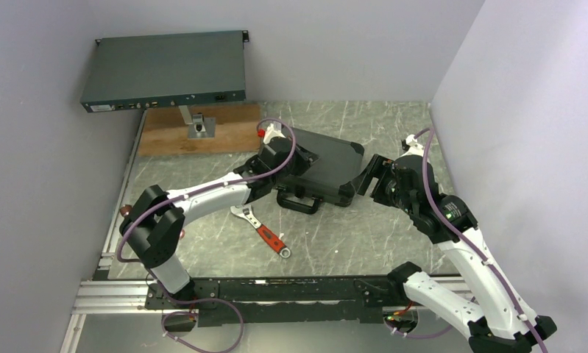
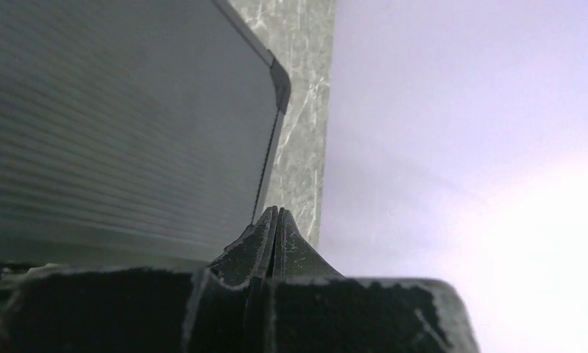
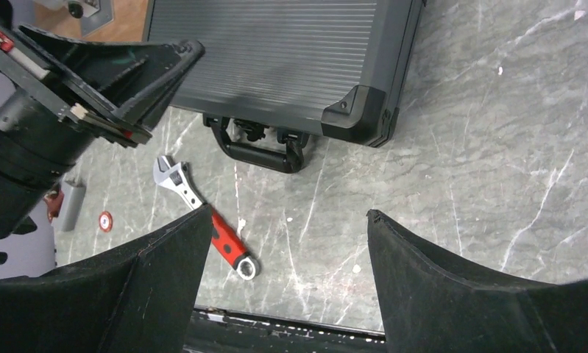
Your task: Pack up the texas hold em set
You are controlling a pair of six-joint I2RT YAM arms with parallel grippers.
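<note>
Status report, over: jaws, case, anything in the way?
Left gripper: jaws shut, empty, over the case, left end. Right gripper: jaws open, empty, off its right end. Case closed. Wrench loose on its near side, not touching.

Wrench (image 3: 224,239) obstacle nr case (image 3: 276,51) handle (image 3: 257,156)

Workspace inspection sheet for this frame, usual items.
Surface: grey veined table, scratched.
Job's things: black case closed, lying flat, handle toward the arms; small red disc, maybe a chip, loose on the table.
Clutter: red-handled wrench in front of the case; wooden board with metal bracket, far left.
Grippers: left gripper shut, over the case lid; right gripper open, empty, beside the case.
Cables: purple cables along both arms.
Surroundings: pale walls; dark-grey rack box behind the board.
</note>
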